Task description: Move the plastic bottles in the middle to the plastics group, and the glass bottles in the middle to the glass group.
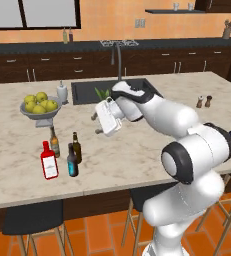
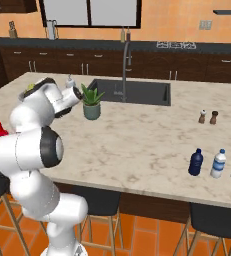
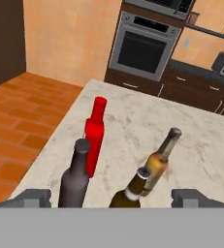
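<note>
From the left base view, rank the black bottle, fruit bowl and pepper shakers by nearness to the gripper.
1. Black bottle, in the bottle cluster below-left of the open gripper.
2. Fruit bowl, farther left, by the sink.
3. Pepper shakers, far right, beyond the arm.

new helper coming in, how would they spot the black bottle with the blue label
Start at the fruit bowl on the island's left end. Just in front stand four bottles; the black bottle with the blue label is the front right one, beside the flat red bottle, darker than the two brown ones behind.
</note>
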